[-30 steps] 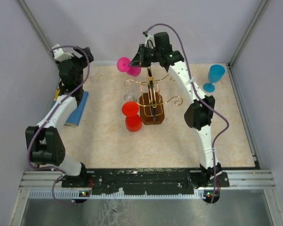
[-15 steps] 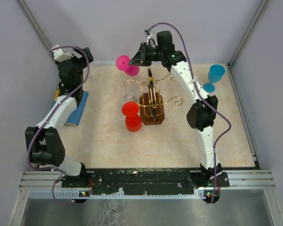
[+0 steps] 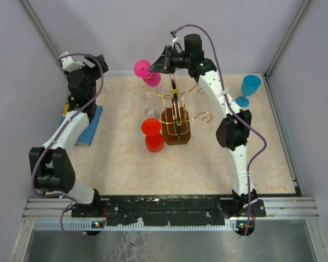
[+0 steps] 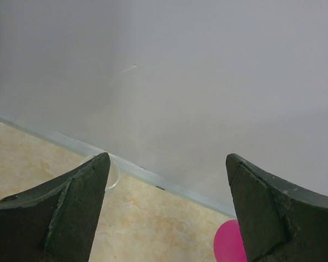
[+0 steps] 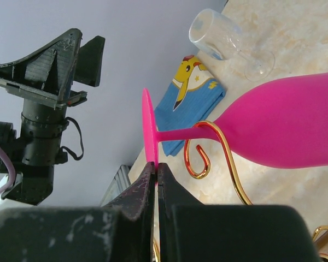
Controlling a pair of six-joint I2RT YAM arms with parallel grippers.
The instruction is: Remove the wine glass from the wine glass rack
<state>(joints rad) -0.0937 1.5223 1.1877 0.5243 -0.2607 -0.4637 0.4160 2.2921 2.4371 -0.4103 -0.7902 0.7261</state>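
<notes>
Right jaws clenched on foot rim of pink wine glass [image 5: 295, 123]. Its long axis lies crosswise to jaws, stem crossing a gold scroll of wine glass rack [image 3: 176, 117]. Left jaws released, well apart from the glass.

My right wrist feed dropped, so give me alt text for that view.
The right gripper is shut on the foot's edge of the pink wine glass, held sideways with its stem beside a gold scroll of the wine glass rack. Behind are a clear glass and a blue cloth.
</notes>
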